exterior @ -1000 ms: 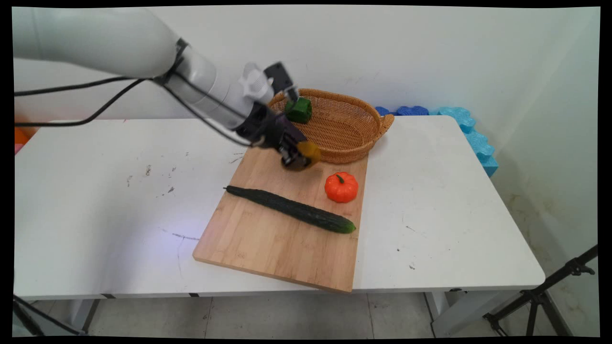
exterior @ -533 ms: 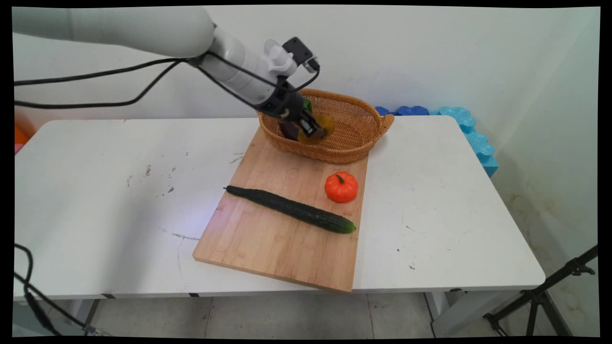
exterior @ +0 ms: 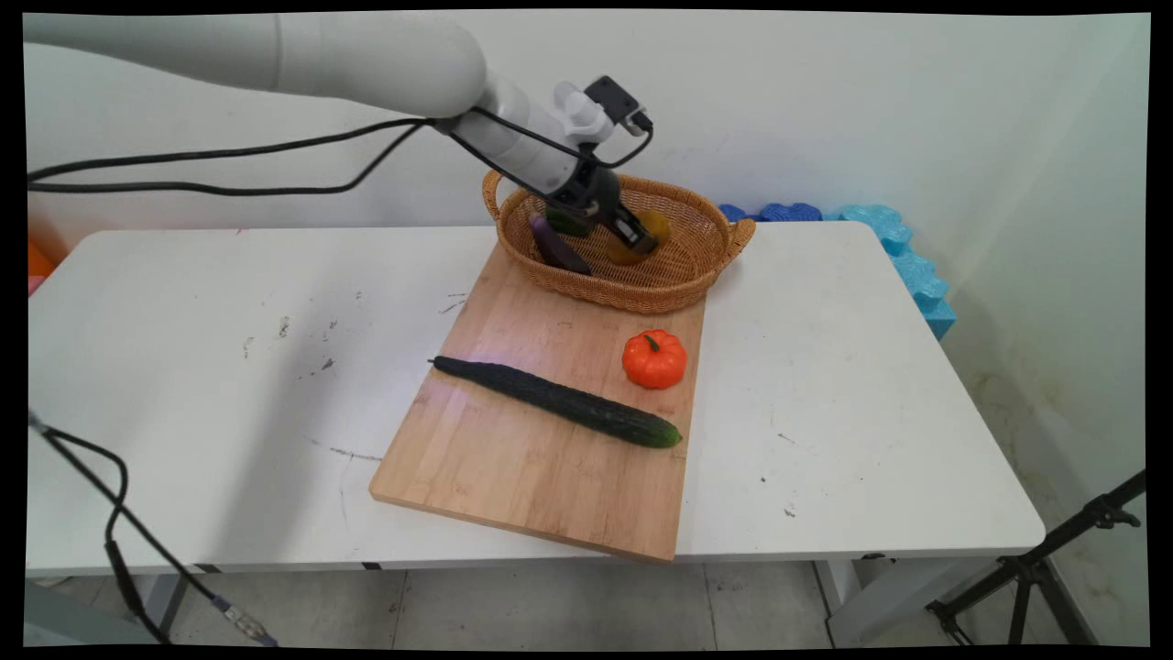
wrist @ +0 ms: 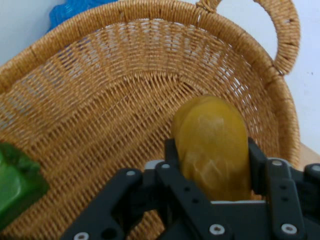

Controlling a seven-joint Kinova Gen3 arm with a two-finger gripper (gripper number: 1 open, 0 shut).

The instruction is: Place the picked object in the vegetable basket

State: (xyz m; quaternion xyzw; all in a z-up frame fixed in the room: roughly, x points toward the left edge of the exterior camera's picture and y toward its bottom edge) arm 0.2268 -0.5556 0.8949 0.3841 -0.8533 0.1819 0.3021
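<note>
While the hand [exterior: 639, 240] hangs over the inside of the wicker basket [exterior: 692, 275], its two fingers are clamped on a yellow-ochre rounded vegetable [wrist: 214, 147], which sits between the pads with its long axis running along the fingers and out past their tips toward the basket's woven floor. In the hand view that floor lies straight ahead of the vegetable, with the far wall and one looped handle [wrist: 284, 35] beyond it, so the basket's open middle is directly below the load. A green block-shaped vegetable [wrist: 15, 182] lies in the basket to one side, apart from the held piece, and in the main view a dark purple long vegetable [exterior: 556, 248] leans inside the basket's left part, near the hand but not touching it. The basket's near rim overlaps the far end of the wooden cutting board [exterior: 513, 467], on which a cucumber [exterior: 559, 401] lies slantwise and a small orange pumpkin [exterior: 654, 358] stands, both well apart from the hand on the white counter [exterior: 183, 385].
</note>
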